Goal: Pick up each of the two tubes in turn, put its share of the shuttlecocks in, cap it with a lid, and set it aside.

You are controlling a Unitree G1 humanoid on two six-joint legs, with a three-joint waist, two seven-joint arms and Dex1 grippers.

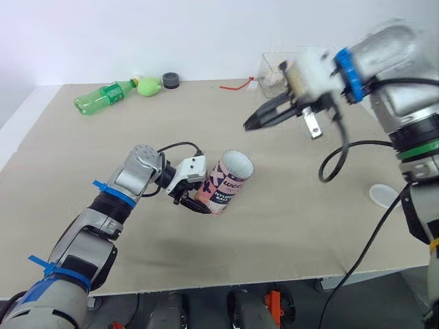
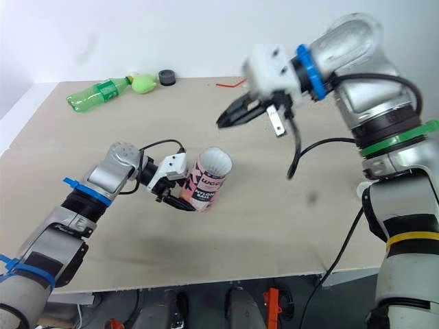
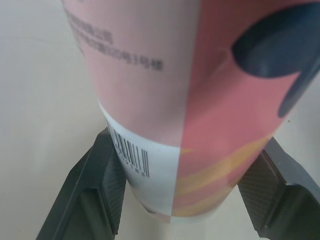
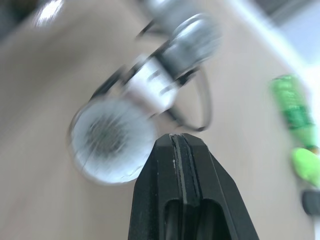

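Note:
A pink printed tube (image 1: 226,181) stands tilted on the tan table (image 1: 288,233), its open mouth (image 1: 237,164) facing up and to the right. My left gripper (image 1: 199,202) is shut on the tube near its base; in the left wrist view the pads (image 3: 112,185) press on both sides of the tube (image 3: 200,75). My right gripper (image 1: 247,125) hangs in the air above and right of the tube, shut with nothing in it (image 4: 177,137). From the right wrist view the tube's mouth (image 4: 112,140) looks whitish with grey inside, blurred.
A green bottle (image 1: 104,96), a light green object (image 1: 148,86) and a black cap (image 1: 171,81) lie along the back edge. A clear container (image 1: 274,72) stands at the back right beside a red strip (image 1: 236,86). A white disc (image 1: 383,195) lies near the right edge.

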